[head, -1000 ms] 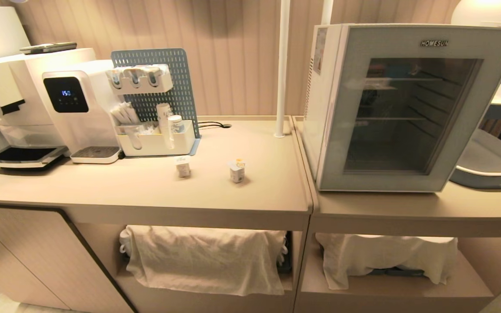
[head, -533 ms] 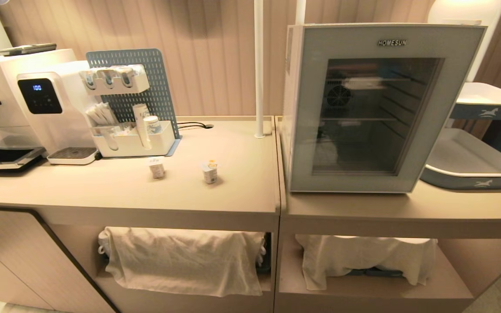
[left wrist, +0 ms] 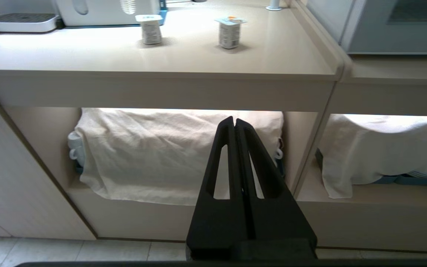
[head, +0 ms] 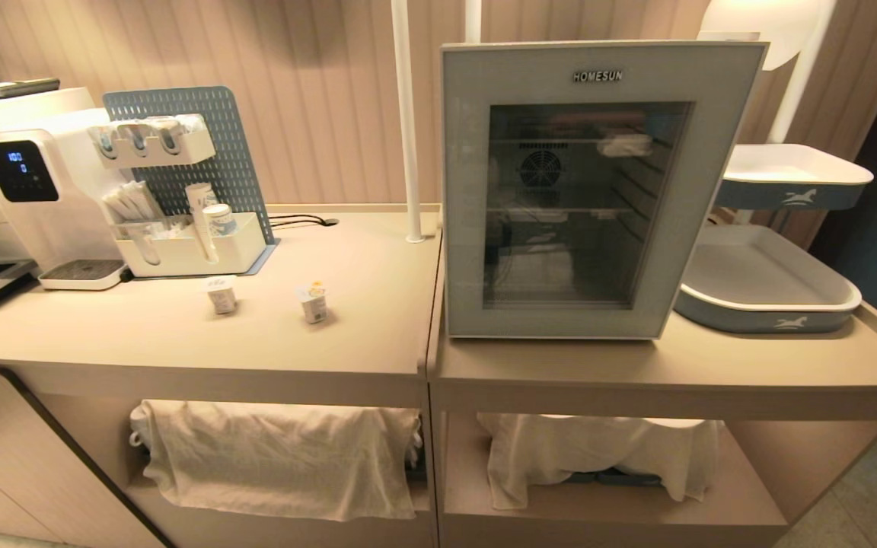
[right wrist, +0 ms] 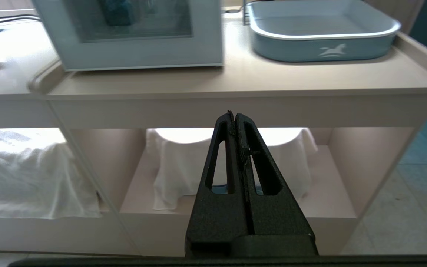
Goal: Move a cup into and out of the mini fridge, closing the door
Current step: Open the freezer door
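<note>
Both my grippers are closed and empty, left gripper (left wrist: pixel 235 120) and right gripper (right wrist: pixel 234 114) hanging low before the worktop (head: pixel 180 335). The mini fridge (head: pixel 591 190) sits there, door (head: pixel 461 190) closed; two cups (head: pixel 314 302) stand left of it.

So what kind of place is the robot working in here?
Most likely a café or office drinks counter: a coffee machine with a caddy of cups and sachets beside it, a glass-doored mini fridge, and stacked serving trays on a beige counter.
</note>
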